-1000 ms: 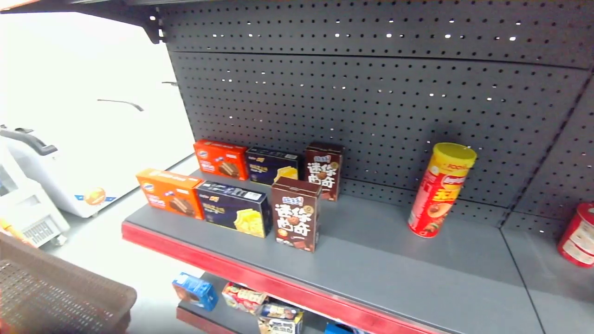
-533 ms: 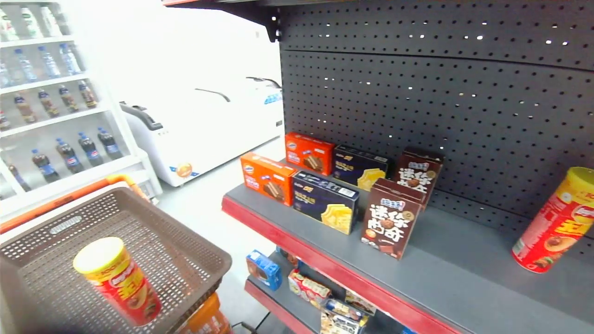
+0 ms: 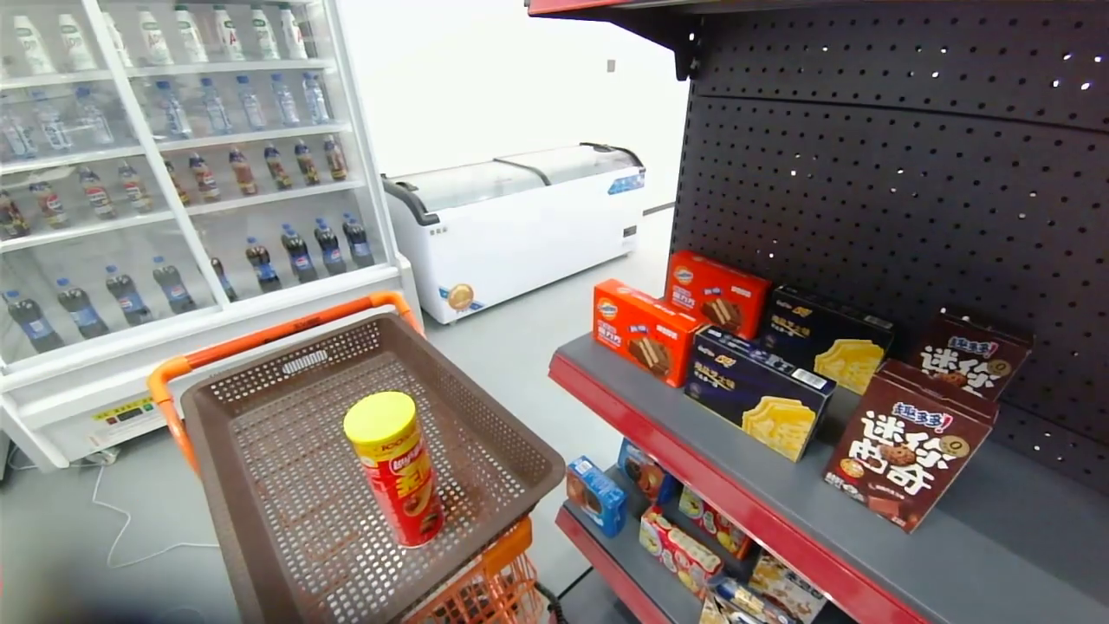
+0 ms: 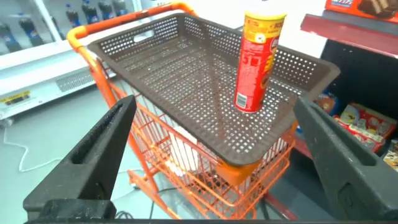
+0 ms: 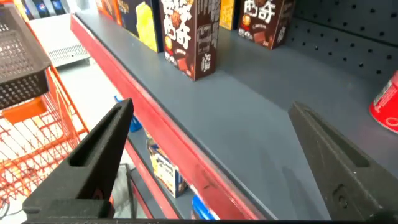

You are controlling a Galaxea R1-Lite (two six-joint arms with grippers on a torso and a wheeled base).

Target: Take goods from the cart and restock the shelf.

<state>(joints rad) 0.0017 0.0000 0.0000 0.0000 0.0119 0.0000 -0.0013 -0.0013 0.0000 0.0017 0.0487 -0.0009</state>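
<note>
A red can with a yellow lid stands upright in the brown mesh basket on top of the orange cart. In the left wrist view the same can stands near the basket's corner, and my left gripper hangs open and empty above and short of it. My right gripper is open and empty over the front of the grey shelf. On the shelf stand orange boxes, dark blue boxes and brown boxes. Another red can stands further along it.
A glass-door drinks cooler and a white chest freezer stand behind the cart. The lower shelf holds several snack packs. The shelf's red front edge lies close beside the basket. A cable trails on the floor.
The head camera has swung to the left, bringing the cart, the basket and its can into view; the can on the shelf has left the picture. Nothing itself has moved.
</note>
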